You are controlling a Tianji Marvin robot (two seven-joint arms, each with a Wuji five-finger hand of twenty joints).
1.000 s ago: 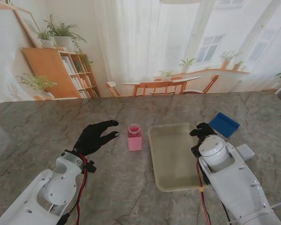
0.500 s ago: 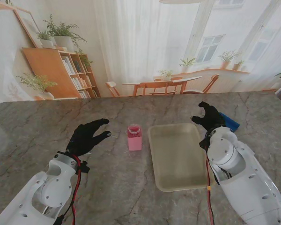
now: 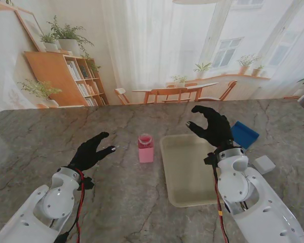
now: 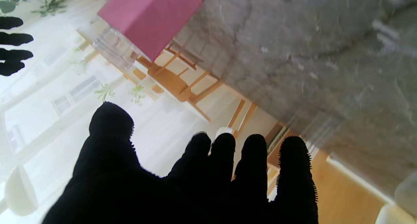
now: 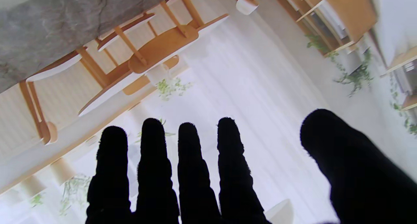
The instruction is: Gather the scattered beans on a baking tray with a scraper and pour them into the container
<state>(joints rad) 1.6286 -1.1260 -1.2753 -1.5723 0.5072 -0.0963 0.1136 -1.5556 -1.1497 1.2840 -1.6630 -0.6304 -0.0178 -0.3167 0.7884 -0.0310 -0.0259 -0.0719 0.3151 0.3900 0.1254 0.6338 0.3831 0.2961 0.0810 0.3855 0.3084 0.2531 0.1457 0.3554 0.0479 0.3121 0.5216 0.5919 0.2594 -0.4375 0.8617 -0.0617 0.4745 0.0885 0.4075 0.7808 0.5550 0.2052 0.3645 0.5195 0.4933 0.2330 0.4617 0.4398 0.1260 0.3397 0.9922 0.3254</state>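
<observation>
Our right hand hangs above the far right corner of the shallow cream-coloured rectangular baking tray, fingers spread and curled a little, holding nothing. Our left hand is wide too, empty, hovering over the grey marbled table well left of the small pink square container with its clear neck, which stands just beside the tray's far left corner.

The flat blue plastic scraper lies on the table just right of our right hand, at the tray's far right. We judge it light, stiff and thin, lying flush on a smooth stone top, so it will likely slide away if pushed from one side. We would pinch it by its thicker back edge, thumb under and fingers over, leaving the blade edge free for sweeping.

We cannot make out any beans on the tray; they may be too small to see. The tray looks light and rigid with a raised rim, best held along a long side when tipping. The container's mouth looks narrow, and so light a thing may tip over if knocked.

A small white block sits near our right forearm.
</observation>
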